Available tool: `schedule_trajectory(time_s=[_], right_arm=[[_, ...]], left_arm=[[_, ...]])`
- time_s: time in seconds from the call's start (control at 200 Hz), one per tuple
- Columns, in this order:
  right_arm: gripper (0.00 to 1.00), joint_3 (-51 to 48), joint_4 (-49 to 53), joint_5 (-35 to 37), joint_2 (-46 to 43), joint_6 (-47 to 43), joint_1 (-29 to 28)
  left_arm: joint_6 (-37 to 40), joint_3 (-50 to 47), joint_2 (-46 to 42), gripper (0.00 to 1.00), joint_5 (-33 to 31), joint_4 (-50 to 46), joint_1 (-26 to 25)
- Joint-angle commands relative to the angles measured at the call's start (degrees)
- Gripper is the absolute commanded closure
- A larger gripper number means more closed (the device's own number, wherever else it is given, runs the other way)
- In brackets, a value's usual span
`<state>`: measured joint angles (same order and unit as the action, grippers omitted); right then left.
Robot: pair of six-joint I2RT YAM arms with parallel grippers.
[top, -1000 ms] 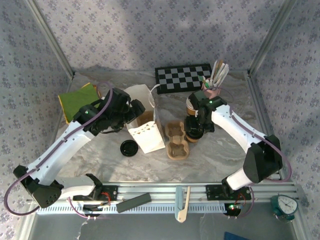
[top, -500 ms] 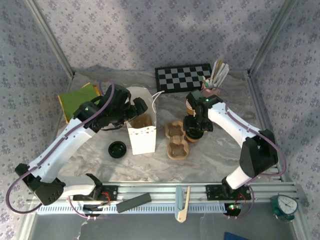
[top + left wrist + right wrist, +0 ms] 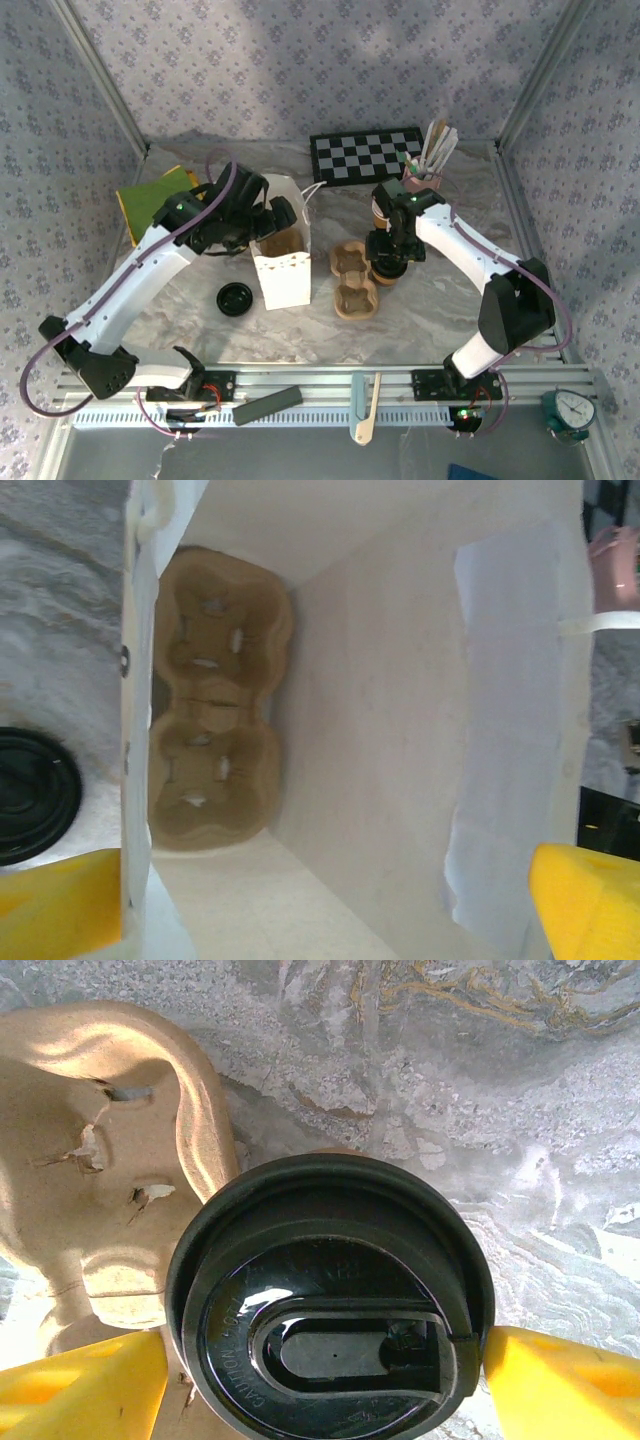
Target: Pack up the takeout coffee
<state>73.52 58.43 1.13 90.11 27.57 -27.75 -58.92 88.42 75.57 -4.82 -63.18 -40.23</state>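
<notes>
Our marbled table (image 3: 440, 300), well crowded
A checkerboard (image 3: 362, 155) sat at twelve, a green pad (image 3: 155, 198) at ten, a loose black lid (image 3: 235, 298) at eight; mid-table stood a white bag (image 3: 283, 275), pulp tray (image 3: 353, 280) and takeout coffee (image 3: 330, 1300).

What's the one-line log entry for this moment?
left gripper: open at white paper bag mouth | right gripper: straddling black-lidded kraft paper cup, grip unclear | brown pulp tray: inside bag

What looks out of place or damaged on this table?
A loose black lid lies flat on the table, left of the white paper bag, with no cup under it. The brown tray beside the coffee cup has small ragged tears in its well. Nothing looks spilled.
</notes>
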Motion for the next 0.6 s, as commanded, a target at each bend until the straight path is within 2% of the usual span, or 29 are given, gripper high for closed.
schedule_trajectory(time_s=[0.0, 0.15, 0.35, 0.595], right_arm=[[0.16, 1.5, 1.1, 0.8, -0.6, 0.3, 0.0], [0.16, 1.3, 1.0, 0.7, -0.9, 0.2, 0.0], [0.16, 1.4, 0.9, 0.3, -0.9, 0.1, -0.1], [0.16, 0.8, 0.1, 0.0, -1.0, 0.1, -0.2]], left_arm=[[2.6, 2.5, -0.9, 0.00, -3.3, -7.0, 0.4], [2.4, 2.6, -3.2, 0.00, -3.8, -7.7, 1.4], [2.2, 1.2, -3.9, 0.00, 4.7, -6.8, 1.7], [3.6, 1.4, -8.1, 0.00, 6.8, -9.2, 1.6]])
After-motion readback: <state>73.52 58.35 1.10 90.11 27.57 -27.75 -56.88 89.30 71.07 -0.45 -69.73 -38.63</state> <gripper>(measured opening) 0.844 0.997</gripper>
